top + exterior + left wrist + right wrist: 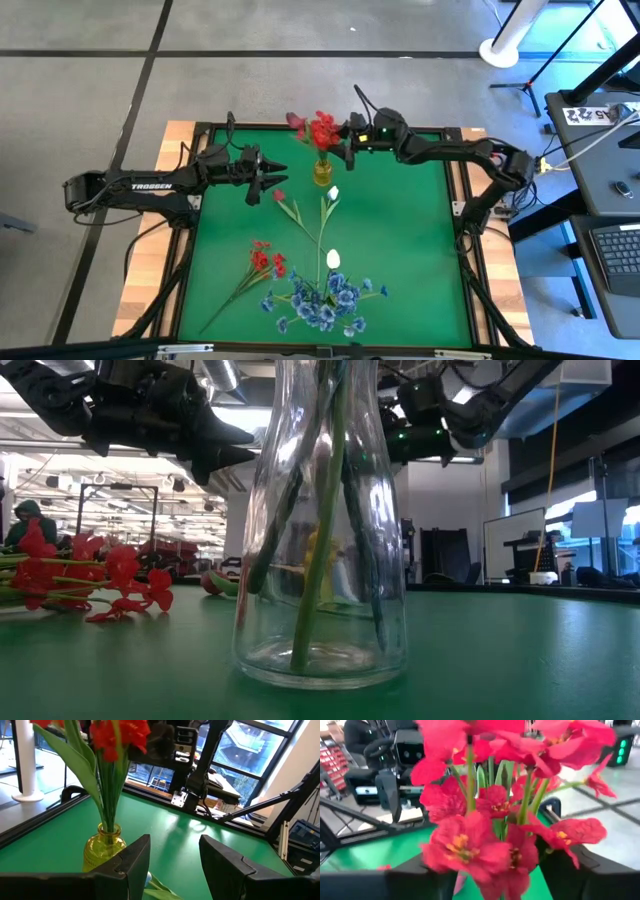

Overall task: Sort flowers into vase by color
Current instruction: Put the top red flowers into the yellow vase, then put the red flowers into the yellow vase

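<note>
A yellow vase [321,173] stands at the table's far middle and holds a bunch of red flowers [320,130]. My right gripper [344,141] is open, and its fingers stand on either side of the red heads [485,845]. Whether petals brush the fingers, I cannot tell. My left gripper [272,181] hovers open just left of the yellow vase [102,845], touching nothing. A rosebud stem [290,208], white buds [333,260] and a red cluster [264,262] lie flat on the green mat. Blue flowers [322,300] stand by their stems in a clear glass vase [322,530].
The green mat [410,250] is framed by a black raised rim [463,240]. The mat's right half is bare. The glass vase stands close to the near edge. Beyond the table are a white post [505,45] and a desk with a keyboard [618,250].
</note>
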